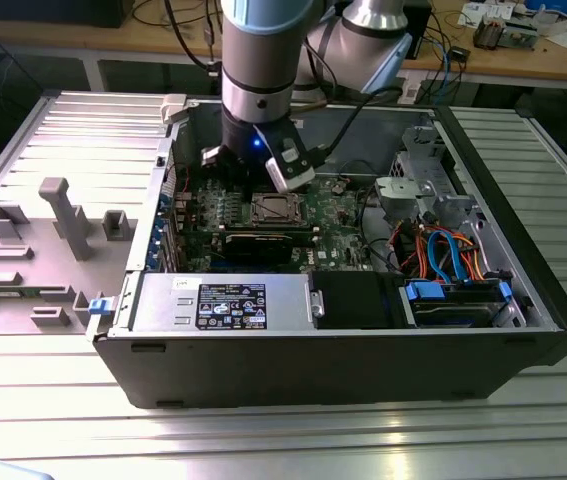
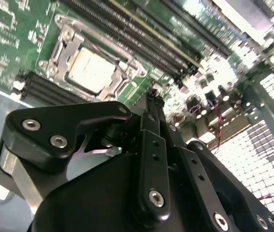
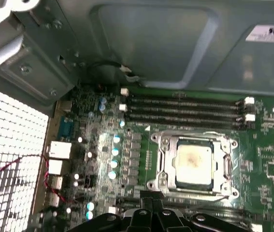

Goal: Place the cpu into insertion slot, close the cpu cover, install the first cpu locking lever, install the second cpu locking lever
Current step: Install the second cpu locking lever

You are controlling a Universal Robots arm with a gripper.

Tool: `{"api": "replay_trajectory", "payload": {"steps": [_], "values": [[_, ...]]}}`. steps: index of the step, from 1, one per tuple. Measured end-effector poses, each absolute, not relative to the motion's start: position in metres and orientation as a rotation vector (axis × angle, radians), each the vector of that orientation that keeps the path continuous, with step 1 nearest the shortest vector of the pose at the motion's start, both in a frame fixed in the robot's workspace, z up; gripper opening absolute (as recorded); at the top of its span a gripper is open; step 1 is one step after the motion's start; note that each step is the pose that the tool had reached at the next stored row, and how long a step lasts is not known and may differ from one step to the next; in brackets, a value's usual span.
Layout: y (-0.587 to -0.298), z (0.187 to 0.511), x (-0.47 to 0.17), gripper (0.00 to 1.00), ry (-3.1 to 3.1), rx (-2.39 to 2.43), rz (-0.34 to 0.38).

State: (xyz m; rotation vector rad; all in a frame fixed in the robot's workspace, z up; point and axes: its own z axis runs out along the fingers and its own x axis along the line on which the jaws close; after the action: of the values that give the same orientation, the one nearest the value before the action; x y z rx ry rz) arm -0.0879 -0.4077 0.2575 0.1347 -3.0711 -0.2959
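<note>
Fingers [image 2: 152, 94] pinched together beside cpu cover [image 2: 64, 46] edge

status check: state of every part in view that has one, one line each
cpu: seated in the insertion slot, metal top showing.
cpu cover: closed, lying flat around the cpu.
hand: fingers together, holding nothing, above the board just beside the slot.
memory slots: module fitted in front of the cpu, slots behind it empty.
computer case: side panel off, interior exposed.
</note>
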Motion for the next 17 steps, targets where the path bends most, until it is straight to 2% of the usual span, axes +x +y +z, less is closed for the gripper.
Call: {"api": "replay_trajectory", "payload": {"steps": [17], "values": [[-0.403, 0.255, -0.047, 0.11, -2.978, 0.116, -0.278]]}}
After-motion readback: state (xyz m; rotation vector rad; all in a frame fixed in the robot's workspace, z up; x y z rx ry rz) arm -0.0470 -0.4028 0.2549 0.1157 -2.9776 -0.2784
